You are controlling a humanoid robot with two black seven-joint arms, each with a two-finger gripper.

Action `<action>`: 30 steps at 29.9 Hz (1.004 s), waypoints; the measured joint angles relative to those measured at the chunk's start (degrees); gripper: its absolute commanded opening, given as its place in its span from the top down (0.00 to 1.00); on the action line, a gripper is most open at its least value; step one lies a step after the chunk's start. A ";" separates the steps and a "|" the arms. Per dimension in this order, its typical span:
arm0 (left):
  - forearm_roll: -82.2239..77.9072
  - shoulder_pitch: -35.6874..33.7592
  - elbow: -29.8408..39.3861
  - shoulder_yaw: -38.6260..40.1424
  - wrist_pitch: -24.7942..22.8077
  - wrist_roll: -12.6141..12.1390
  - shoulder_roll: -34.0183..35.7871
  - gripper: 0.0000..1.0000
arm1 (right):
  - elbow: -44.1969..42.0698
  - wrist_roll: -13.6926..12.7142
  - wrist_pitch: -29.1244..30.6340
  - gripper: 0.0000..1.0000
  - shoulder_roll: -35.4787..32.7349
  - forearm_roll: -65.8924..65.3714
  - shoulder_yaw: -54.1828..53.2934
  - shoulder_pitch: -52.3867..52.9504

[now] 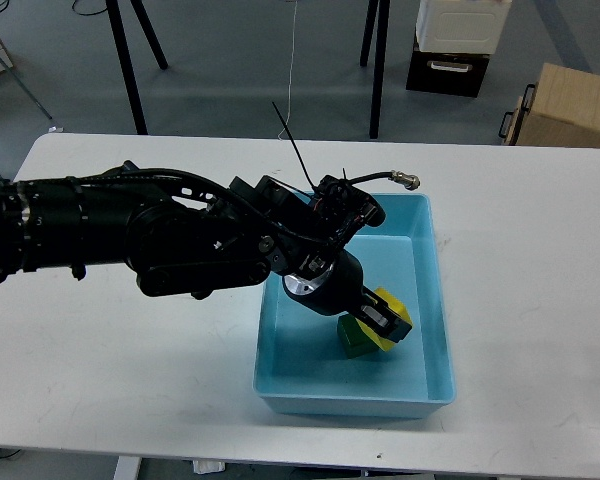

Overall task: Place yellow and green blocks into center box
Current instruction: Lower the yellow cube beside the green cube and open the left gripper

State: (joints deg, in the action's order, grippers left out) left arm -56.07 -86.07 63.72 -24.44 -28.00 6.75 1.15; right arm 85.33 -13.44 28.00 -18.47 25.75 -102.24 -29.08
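Note:
My left gripper (383,322) reaches into the light blue box (435,300) from the left and is shut on the yellow block (393,311), holding it low inside the box. The green block (354,339) lies on the box floor right beside and partly under the yellow block; my gripper hides part of it. Whether the yellow block touches the floor or the green block I cannot tell. My right gripper is not in view.
The box stands on a white table (540,260). Beyond the table's far edge are black stand legs (380,70), a cardboard box (565,105) and a white-and-black case (455,45) on the floor.

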 measured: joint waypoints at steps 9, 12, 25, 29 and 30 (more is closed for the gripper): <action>-0.13 1.66 -2.42 -0.08 0.00 0.07 -0.41 0.62 | -0.08 0.00 0.00 0.00 0.11 0.00 -0.06 -0.06; -0.33 1.66 -2.46 -0.11 0.00 -0.09 -0.42 0.80 | -0.08 0.00 0.00 0.00 0.15 0.00 -0.03 -0.03; -0.24 0.95 -2.94 0.03 0.00 -1.82 -1.13 0.22 | -0.08 0.00 0.00 0.00 0.14 0.00 -0.07 -0.01; -0.04 1.24 -3.31 0.38 0.00 -1.22 -1.15 0.07 | -0.08 0.00 0.00 0.00 0.15 0.00 -0.10 -0.01; -0.03 1.28 -3.46 0.54 0.00 -1.11 -1.15 0.07 | -0.08 0.00 0.00 0.00 0.15 0.00 -0.11 -0.02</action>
State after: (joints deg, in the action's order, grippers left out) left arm -56.10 -84.79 60.26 -23.90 -28.00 5.64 0.00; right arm 85.26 -13.45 28.00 -18.32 25.75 -102.36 -29.09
